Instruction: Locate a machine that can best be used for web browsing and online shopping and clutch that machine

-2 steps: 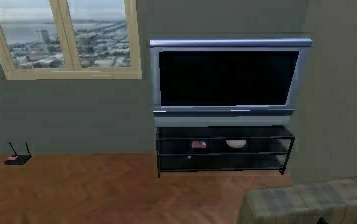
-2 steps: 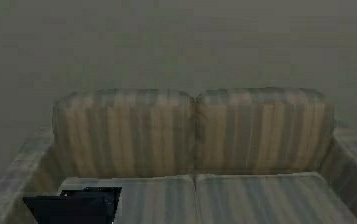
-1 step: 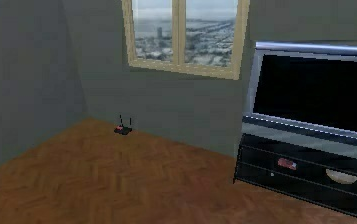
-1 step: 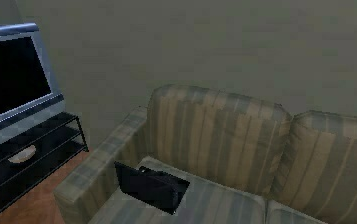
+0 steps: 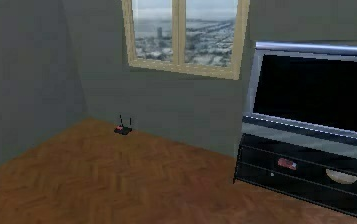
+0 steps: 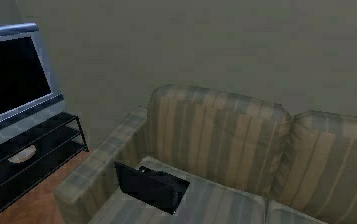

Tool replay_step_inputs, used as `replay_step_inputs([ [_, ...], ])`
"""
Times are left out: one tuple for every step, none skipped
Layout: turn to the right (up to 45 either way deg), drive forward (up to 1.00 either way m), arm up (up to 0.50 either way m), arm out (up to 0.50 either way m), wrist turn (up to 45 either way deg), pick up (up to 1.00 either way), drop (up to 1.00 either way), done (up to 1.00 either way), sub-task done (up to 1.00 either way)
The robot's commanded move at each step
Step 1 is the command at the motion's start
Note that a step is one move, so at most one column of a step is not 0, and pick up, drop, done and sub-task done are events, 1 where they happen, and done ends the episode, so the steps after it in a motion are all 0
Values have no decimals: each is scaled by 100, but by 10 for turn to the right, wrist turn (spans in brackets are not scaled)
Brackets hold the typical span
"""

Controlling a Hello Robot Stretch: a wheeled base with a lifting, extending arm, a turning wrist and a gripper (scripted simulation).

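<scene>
Sofa [image 6: 221,125]: striped, two seats, back to the wall. Biggest item in arm side view.
TV [image 5: 311,85]: flat, dark screen, sits on low black stand [image 5: 286,160] w/ shelves. Placed to face the room, prob. for viewing from the sofa.
Window [image 5: 184,30]: light frame, city outside.
Laptop [image 6: 149,186]: dark, on sofa seat cushion just beside the armrest at the view's left. Lies there as if left after use; soft cushion, so may rock when touched. Best match for browsing/shopping, so it is the target, not the TV.
Orientation: lid looks raised. Long axis runs diag. across the cushion, from armrest side toward seat front at the view's right. Which way the screen faces: can't tell.
Small dark box w/ antennae [image 5: 123,127]: on wood floor [image 5: 106,185] by the wall, router-like.
Fingers: state can't be told.
</scene>
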Motion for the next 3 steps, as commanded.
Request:
replay_step_inputs([
  [0,0,14,0,0,0,0,0,0],
  [0,0,0,28,0,0,0,0,0],
  [0,0,0,0,450,0,0,0,0],
])
